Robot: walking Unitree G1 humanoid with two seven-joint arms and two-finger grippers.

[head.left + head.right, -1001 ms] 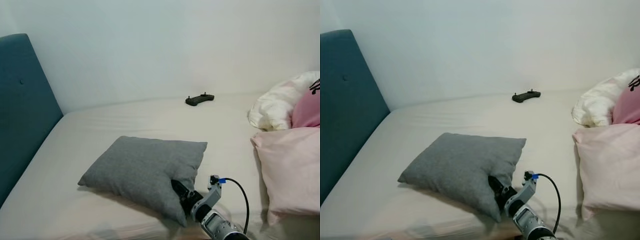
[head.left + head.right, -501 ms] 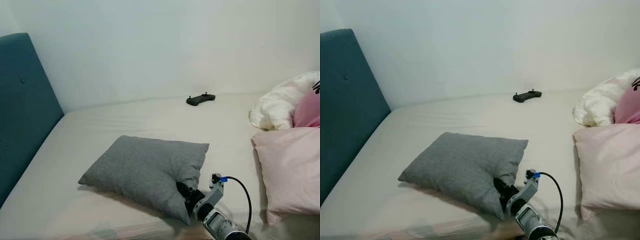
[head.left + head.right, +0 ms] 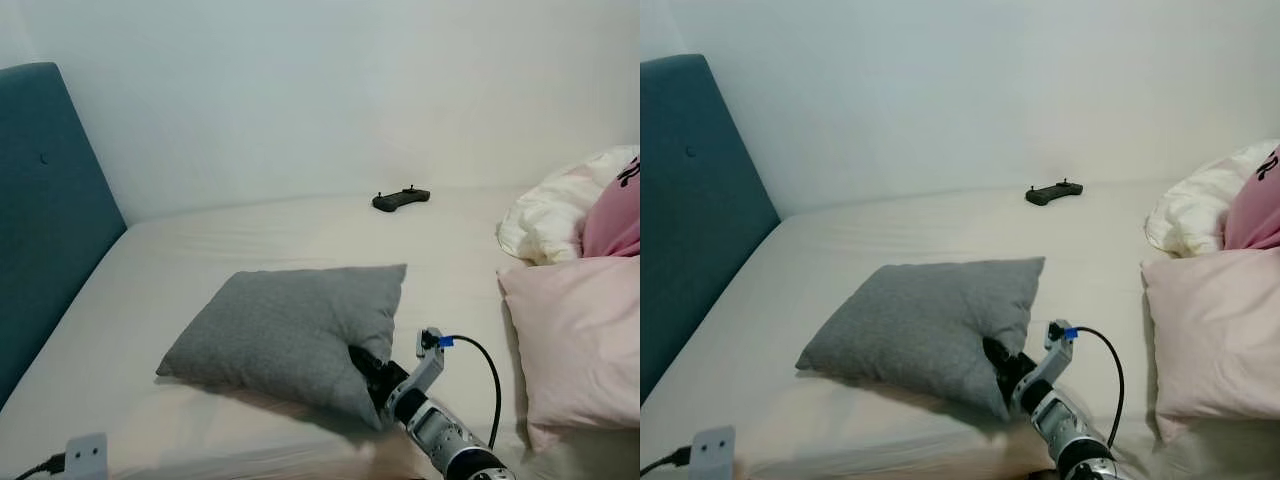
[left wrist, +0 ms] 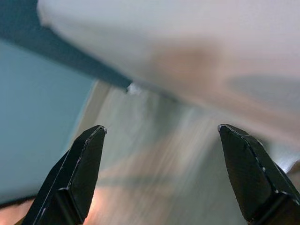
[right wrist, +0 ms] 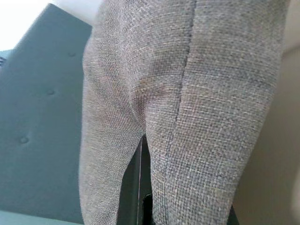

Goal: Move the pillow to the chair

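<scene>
Grasp step in hand: grey pillow (image 3: 290, 330) lies on the bed (image 3: 200, 250), its near corner pinched by the right pincer (image 3: 368, 368), fingers closed on the fabric. Left pincer (image 4: 159, 173) is held spread wide, empty, low beside the bed. Next a lift clear of the mattress is called for, then a turn toward the chair. Versus a second ago: the near corner has been raised slightly and the far right corner with it.

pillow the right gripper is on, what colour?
Grey, plain woven fabric. The pillow is pinched at its near corner by the right gripper; the weave shows best in the right wrist view.
</scene>
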